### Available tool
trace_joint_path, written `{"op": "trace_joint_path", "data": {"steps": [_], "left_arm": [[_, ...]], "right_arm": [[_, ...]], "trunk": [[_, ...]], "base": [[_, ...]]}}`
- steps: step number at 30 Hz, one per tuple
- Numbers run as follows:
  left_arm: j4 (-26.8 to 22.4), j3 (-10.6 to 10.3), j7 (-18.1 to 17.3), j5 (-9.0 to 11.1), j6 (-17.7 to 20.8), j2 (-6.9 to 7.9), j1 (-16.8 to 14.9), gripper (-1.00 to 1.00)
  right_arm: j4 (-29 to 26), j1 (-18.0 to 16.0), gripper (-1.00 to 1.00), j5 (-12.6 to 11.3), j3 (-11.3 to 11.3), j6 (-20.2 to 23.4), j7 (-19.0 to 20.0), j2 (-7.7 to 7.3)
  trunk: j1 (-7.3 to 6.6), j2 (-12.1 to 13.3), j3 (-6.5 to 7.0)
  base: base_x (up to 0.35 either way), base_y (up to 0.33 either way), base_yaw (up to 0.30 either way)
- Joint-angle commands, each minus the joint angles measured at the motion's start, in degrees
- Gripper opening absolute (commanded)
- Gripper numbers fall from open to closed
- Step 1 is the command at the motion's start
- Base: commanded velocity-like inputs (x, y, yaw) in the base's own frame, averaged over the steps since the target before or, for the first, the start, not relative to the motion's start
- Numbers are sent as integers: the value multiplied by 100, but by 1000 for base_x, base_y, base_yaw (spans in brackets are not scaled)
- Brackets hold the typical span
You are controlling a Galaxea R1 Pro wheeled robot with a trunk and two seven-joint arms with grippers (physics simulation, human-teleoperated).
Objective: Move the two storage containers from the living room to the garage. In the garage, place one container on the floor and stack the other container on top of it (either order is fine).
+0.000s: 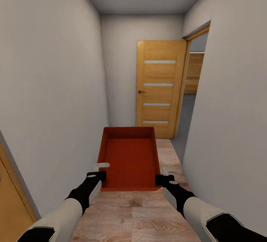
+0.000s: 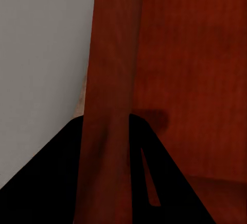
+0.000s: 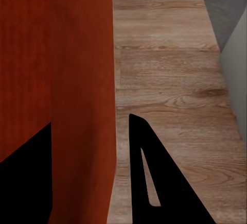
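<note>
The robot stands in a narrow corridor and carries one red box (image 1: pixel 129 158) in front of its body, at about 12 o'clock from the head camera. At the left, the left pincer (image 1: pixel 99 171) is clamped on the left wall of the box; in the left wrist view the red wall (image 2: pixel 108 105) passes between its two dark fingers (image 2: pixel 154 183). At the right, the right pincer (image 1: pixel 166 175) is clamped on the opposite wall, and the right wrist view shows one finger (image 3: pixel 149 183) outside the wall (image 3: pixel 62 80) and one inside. With a grip on both sides the open box probably stays level and does not swing.

Under the box lies the wood-plank floor (image 1: pixel 141 216). At about 1 o'clock an open wooden door (image 1: pixel 159 90) stands, and beside it, further right, a doorway shows grey floor (image 1: pixel 185 123); this is likely the way to the garage.
</note>
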Motion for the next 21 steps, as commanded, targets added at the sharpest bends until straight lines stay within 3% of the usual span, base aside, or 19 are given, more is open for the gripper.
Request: {"op": "trace_joint_path", "data": {"steps": [1,21], "left_arm": [[-6,100,249,-44,49,4,0,-100],[-6,100,252,-44,49,4,0,-100]], "right_arm": [[-12,-4,-100,23,-255,-30,-58,-162],[-12,-4,-100,23,-255,-30,-58,-153]], "trunk": [[5,-4,-2],[5,-4,-2]], "base": [[322,0,0],[322,0,0]]}}
